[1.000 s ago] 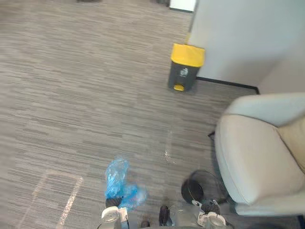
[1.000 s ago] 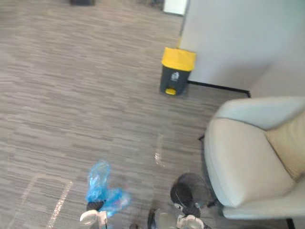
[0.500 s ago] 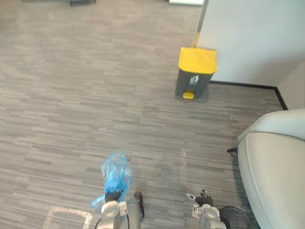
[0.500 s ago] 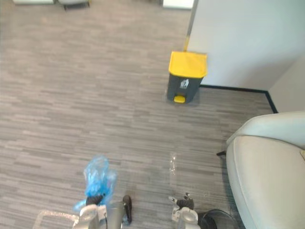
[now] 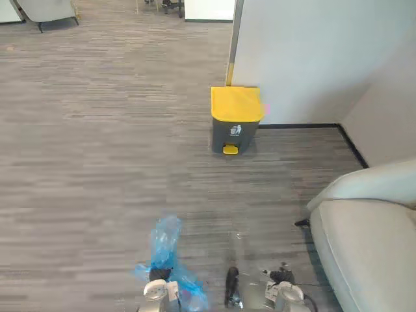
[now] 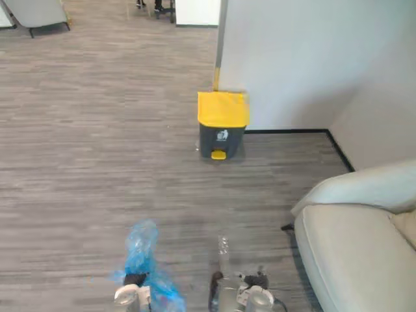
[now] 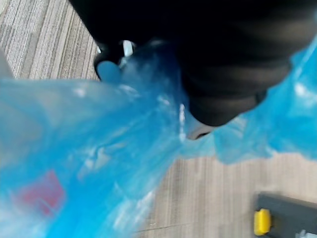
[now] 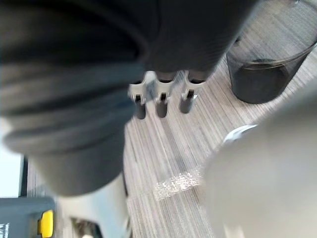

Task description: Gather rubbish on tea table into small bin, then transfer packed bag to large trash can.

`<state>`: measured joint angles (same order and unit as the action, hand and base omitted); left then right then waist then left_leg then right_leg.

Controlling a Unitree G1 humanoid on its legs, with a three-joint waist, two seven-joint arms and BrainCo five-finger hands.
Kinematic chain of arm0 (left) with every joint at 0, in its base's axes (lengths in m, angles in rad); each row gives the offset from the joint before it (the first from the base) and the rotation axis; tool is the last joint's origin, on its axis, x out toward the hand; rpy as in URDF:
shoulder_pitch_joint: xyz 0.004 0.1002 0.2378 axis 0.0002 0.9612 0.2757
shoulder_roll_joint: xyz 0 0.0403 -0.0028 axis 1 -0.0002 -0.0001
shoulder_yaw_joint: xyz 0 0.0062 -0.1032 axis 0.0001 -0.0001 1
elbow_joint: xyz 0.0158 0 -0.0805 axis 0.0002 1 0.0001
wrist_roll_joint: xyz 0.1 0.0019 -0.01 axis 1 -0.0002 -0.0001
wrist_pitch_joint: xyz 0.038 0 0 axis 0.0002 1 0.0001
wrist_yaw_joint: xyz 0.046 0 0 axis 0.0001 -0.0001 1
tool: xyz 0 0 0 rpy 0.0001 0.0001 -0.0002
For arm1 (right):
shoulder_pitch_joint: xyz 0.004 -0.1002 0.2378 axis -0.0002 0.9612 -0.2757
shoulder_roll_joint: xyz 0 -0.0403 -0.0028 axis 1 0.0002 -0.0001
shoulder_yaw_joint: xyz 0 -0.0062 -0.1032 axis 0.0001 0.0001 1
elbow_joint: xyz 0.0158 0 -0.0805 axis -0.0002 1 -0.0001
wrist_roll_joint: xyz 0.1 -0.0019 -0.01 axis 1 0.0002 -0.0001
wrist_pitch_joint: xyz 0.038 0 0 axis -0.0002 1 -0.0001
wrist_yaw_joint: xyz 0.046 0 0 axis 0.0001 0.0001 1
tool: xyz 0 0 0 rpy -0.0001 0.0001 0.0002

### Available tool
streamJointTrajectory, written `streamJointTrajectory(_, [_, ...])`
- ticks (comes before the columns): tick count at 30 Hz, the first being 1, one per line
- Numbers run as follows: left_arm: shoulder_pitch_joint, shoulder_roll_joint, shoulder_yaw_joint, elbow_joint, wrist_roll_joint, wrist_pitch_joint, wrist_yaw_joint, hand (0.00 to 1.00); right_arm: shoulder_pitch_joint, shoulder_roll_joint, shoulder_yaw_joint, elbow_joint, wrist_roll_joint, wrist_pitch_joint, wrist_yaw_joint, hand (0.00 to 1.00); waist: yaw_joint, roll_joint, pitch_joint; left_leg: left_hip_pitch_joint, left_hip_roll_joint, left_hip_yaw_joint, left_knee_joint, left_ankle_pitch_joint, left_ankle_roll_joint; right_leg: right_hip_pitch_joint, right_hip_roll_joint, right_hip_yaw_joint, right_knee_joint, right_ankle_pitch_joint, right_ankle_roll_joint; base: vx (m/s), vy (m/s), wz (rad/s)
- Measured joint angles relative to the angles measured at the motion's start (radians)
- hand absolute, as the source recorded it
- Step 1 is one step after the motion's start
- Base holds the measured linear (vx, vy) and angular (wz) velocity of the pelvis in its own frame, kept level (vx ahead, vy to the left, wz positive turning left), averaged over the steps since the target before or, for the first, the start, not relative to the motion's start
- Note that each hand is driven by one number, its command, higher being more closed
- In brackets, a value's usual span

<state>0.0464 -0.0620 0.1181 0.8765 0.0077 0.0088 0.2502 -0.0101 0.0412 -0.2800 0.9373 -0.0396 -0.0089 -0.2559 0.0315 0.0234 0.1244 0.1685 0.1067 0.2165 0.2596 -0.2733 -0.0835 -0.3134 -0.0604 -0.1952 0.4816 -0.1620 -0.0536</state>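
Progress looks to be past the halfway mark, in my judgement: the blue bag is already out of the small bin and seems packed, with a red shape visible through the plastic in the left wrist view. The bag sits at about 6 o'clock in the head views, standing up from the left hand, whose fingers are curled around the gathered plastic, as far as I can see. The right hand is at about 5 o'clock; its fingers hang almost straight and carry nothing. The small bin stands on the floor beside this hand and looks empty, close to the pale armchair at 4 o'clock.

What is left is the transfer. The large trash can, grey with a yellow lid and a yellow pedal, stands at 12 o'clock against the wall, well apart from the bag. Its lid is closed, so it must be opened before the bag goes in.

About writing: the can carries a small white mark on its front, too small to read. The red shape in the bag shows no print I can make out.
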Motion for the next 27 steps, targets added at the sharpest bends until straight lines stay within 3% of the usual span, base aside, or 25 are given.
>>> streamJointTrajectory(1, [-0.004,0.0,0.001,-0.001,0.0,0.0,0.0,1.0,0.003,0.002,0.005,0.0,0.0,0.002,-0.001,0.0,-0.011,0.007,0.002,-0.068,0.024,-0.049,0.196,0.034,-0.027,0.069,0.011,-0.016,-0.042,-0.021,0.003,0.62,-0.192,0.17])
streamJointTrajectory(2, [-0.006,0.0,0.0,-0.002,0.0,0.0,-0.001,1.0,0.006,0.002,0.01,0.0,0.0,0.003,0.0,0.0,-0.011,0.007,0.002,-0.094,0.031,-0.064,0.273,0.058,-0.037,0.094,0.014,-0.018,-0.059,-0.027,0.007,0.61,-0.145,0.05])
streamJointTrajectory(3, [-0.005,0.002,0.001,-0.006,0.0,0.0,-0.001,1.0,0.008,0.003,0.03,0.0,0.001,0.006,-0.001,0.0,-0.005,0.007,0.009,-0.196,0.059,-0.088,0.522,0.178,-0.06,0.183,0.027,-0.006,-0.128,-0.04,-0.001,0.4,-0.034,-0.19])
streamJointTrajectory(4, [-0.001,0.007,0.001,-0.012,0.0,0.0,-0.001,1.0,0.006,0.003,0.039,-0.001,0.001,0.006,-0.001,0.0,0.002,0.006,0.01,-0.233,0.068,-0.088,0.613,0.172,-0.052,0.218,0.032,0.002,-0.155,-0.048,-0.008,0.49,0.018,-0.35])
streamJointTrajectory(6, [0.008,0.008,0.001,-0.047,-0.001,-0.001,-0.003,1.0,0.008,0.009,0.053,0.0,0.002,0.01,-0.001,0.0,0.024,0.001,0.021,-0.377,0.086,-0.07,0.752,0.059,0.002,0.332,0.039,0.045,-0.241,-0.057,-0.019,0.44,0.085,-0.53])
streamJointTrajectory(8, [0.008,0.007,0.006,-0.076,-0.001,-0.002,-0.001,1.0,0.002,0.016,0.052,-0.001,0.003,0.015,-0.002,0.0,0.037,-0.01,0.028,-0.441,0.086,-0.016,0.65,0.012,0.023,0.385,0.017,0.071,-0.267,-0.058,-0.017,0.4,0.153,-0.63])
streamJointTrajectory(9, [0.009,0.007,0.008,-0.085,0.0,-0.003,-0.001,1.0,0.004,0.022,0.049,-0.013,0.003,0.015,-0.002,0.0,0.037,-0.015,0.03,-0.465,0.071,0.011,0.468,0.009,0.027,0.413,-0.009,0.079,-0.265,-0.073,0.01,0.39,0.195,-0.57])
streamJointTrajectory(10, [0.01,0.006,0.007,-0.085,0.001,-0.003,-0.002,1.0,0.009,0.023,0.047,-0.021,0.003,0.015,-0.002,0.0,0.037,-0.012,0.028,-0.465,0.066,0.016,0.362,0.032,0.038,0.424,-0.016,0.089,-0.263,-0.086,0.031,0.39,0.254,-0.56])
streamJointTrajectory(11, [0.02,0.0,0.002,-0.084,0.006,-0.004,-0.002,1.0,0.014,0.02,0.046,-0.023,0.003,0.014,-0.002,0.0,0.038,0.015,0.014,-0.465,0.059,-0.01,0.173,0.156,0.035,0.444,-0.012,0.11,-0.264,-0.119,0.08,0.42,0.285,-0.36])
streamJointTrajectory(12, [0.016,0.015,0.016,-0.076,0.01,-0.002,0.001,1.0,0.016,0.023,0.058,-0.01,0.004,0.02,0.001,0.0,0.031,-0.024,0.003,-0.442,0.01,0.007,0.171,0.123,0.047,0.454,-0.054,0.148,-0.27,-0.133,0.099,0.42,0.288,-0.21])
streamJointTrajectory(14, [0.002,0.005,0.02,-0.083,0.011,-0.004,0.001,1.0,0.021,0.029,0.04,-0.01,0.002,0.02,-0.005,0.0,0.037,-0.046,-0.005,-0.427,-0.025,0.037,0.162,0.072,0.061,0.437,-0.088,0.2,-0.235,-0.109,0.088,0.45,0.296,-0.08])
streamJointTrajectory(16, [0.008,0.001,0.02,-0.077,0.011,-0.001,0.001,1.0,0.024,0.031,0.043,-0.011,0.002,0.021,-0.002,0.0,0.045,-0.052,-0.003,-0.39,-0.035,0.068,0.163,0.054,0.084,0.428,-0.106,0.231,-0.174,-0.093,0.113,0.42,0.26,-0.37])
streamJointTrajectory(18, [0.018,0.005,0.006,-0.081,0.012,-0.002,0.001,1.0,0.033,0.028,0.054,-0.017,-0.001,0.02,0.001,0.0,0.046,-0.051,-0.003,-0.274,-0.056,0.109,0.098,0.017,0.094,0.314,-0.125,0.272,0.118,-0.013,0.192,0.4,0.2,-0.56])
streamJointTrajectory(19, [0.018,0.006,0.002,-0.081,0.012,-0.002,0.001,1.0,0.034,0.028,0.056,-0.017,-0.001,0.019,0.001,0.0,0.045,-0.049,-0.001,-0.256,-0.06,0.111,0.086,0.012,0.095,0.281,-0.127,0.275,0.19,0.014,0.203,0.33,0.136,-0.33])
streamJointTrajectory(20, [0.018,0.007,0.0,-0.075,0.011,0.0,0.002,1.0,0.042,0.021,0.053,-0.017,-0.001,0.018,0.001,0.0,0.035,-0.048,0.007,-0.197,-0.067,0.114,0.057,-0.005,0.094,0.188,-0.122,0.28,0.386,0.008,0.203,0.26,0.083,-0.11])
streamJointTrajectory(22, [0.018,0.008,-0.002,-0.049,0.012,0.007,0.002,1.0,0.052,0.021,0.045,-0.05,-0.002,0.013,0.0,0.0,0.016,-0.041,0.012,-0.088,-0.068,0.126,-0.005,-0.026,0.085,0.06,-0.108,0.205,0.509,-0.059,0.156,0.41,0.059,-0.04])
streamJointTrajectory(24, [0.011,0.009,-0.001,-0.038,0.011,0.007,0.002,1.0,0.046,0.021,0.044,-0.052,-0.003,0.014,0.0,0.0,0.016,-0.045,0.013,-0.026,-0.063,0.13,-0.047,-0.029,0.083,0.006,-0.091,0.136,0.455,-0.103,0.121,0.41,-0.007,0.02])
streamJointTrajectory(25, [0.003,0.008,-0.002,-0.029,0.011,0.007,0.002,1.0,0.044,0.022,0.037,-0.052,-0.003,0.012,0.0,0.0,0.013,-0.047,0.013,0.017,-0.059,0.128,-0.081,-0.028,0.083,-0.032,-0.07,0.083,0.353,-0.112,0.106,0.43,-0.062,0.14])
streamJointTrajectory(26, [0.0,0.008,-0.003,-0.025,0.011,0.006,0.002,1.0,0.043,0.022,0.033,-0.052,-0.004,0.012,0.0,0.0,0.011,-0.047,0.013,0.029,-0.058,0.125,-0.09,-0.028,0.083,-0.04,-0.062,0.072,0.309,-0.108,0.101,0.53,-0.118,0.33])
streamJointTrajectory(27, [-0.003,0.01,-0.012,-0.014,0.011,0.005,0.001,1.0,0.036,0.022,0.018,-0.048,-0.004,0.01,0.0,0.0,0.002,-0.048,0.013,0.056,-0.058,0.102,-0.111,-0.028,0.082,-0.052,-0.038,0.055,0.16,-0.072,0.086,0.48,-0.151,0.6])
